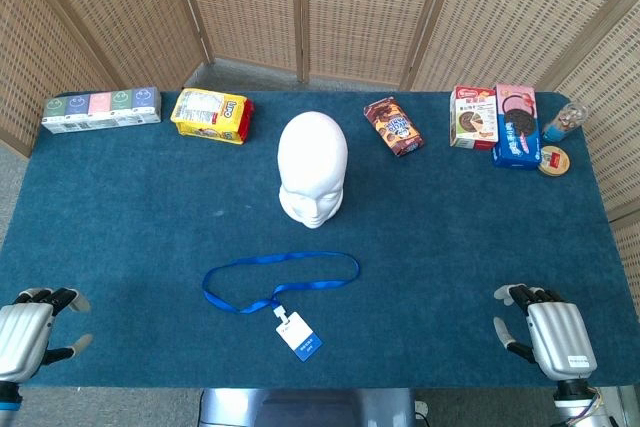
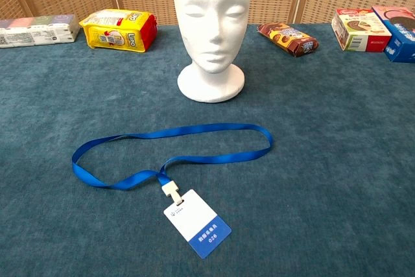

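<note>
Hovering over the near corners of the blue surface (image 1: pixel 150 207), both hands show only in the head view. Left hand (image 1: pixel 30 332): near-left corner, fingers spread, grasping nothing. Right hand (image 1: pixel 550 332): near-right corner, fingers apart, likewise released. Lanyard (image 2: pixel 175 150): blue ribbon loop lying flat at near centre, between the two hands and well apart from each. Badge (image 2: pixel 196 223): white-and-blue card clipped to the loop's near end, lying face up. Foam head (image 2: pixel 212 27): white, upright at mid-surface, face toward the robot, just beyond the lanyard. Tissue packs (image 1: pixel 101 109): a row at the far-left edge. Yellow packet (image 1: pixel 210 115): just right of the tissue packs. Brown packet (image 1: pixel 393 126): far side, right of the foam head. Biscuit boxes (image 1: pixel 495 119): cluster at far right, red, pink and blue. Small jar (image 1: pixel 563 124) and round tin (image 1: pixel 553 161): just beside those boxes.
</note>
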{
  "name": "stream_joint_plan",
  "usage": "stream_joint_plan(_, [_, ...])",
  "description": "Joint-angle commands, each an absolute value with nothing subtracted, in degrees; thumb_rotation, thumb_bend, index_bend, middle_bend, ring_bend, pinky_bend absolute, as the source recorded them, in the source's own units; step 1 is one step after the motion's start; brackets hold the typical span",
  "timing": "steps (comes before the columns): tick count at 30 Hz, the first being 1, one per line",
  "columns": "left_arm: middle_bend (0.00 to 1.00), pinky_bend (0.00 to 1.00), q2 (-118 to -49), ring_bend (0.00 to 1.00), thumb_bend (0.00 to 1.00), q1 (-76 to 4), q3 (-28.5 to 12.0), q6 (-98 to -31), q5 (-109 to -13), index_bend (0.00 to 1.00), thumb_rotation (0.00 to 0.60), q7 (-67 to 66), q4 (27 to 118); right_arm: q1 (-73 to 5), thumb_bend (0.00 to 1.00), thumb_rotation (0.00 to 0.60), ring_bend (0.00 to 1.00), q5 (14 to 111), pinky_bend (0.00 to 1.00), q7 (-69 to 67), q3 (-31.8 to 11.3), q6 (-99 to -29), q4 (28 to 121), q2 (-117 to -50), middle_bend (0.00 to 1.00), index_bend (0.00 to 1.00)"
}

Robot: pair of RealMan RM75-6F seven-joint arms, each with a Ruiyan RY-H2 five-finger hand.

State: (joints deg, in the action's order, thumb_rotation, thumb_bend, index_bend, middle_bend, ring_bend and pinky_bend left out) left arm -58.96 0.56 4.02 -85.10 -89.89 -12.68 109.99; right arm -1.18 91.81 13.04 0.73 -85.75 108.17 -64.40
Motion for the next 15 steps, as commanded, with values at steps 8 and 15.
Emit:
stream_joint_plan(8, [0.50,0.31,-58.9,0.44,0.13,-0.1,3.6,-84.2,-89.1,0.47,0.600,-12.8,110.6,-1.7,0.42,0.550,0.46,91.8,0.44,11.5,0.4,-85.2,107.4,-64.8,0.46,0.40])
stream_joint_plan(15, [0.50,0.31,-57.5,0.44,0.13,-0.8,3.4,-83.6,-89.5,0.47,0.600,-12.1,111.7,-3.0,0.42,0.550,0.46,93.5,0.44,6.3,0.1,-84.6,106.5,-65.4,0.47,0.40])
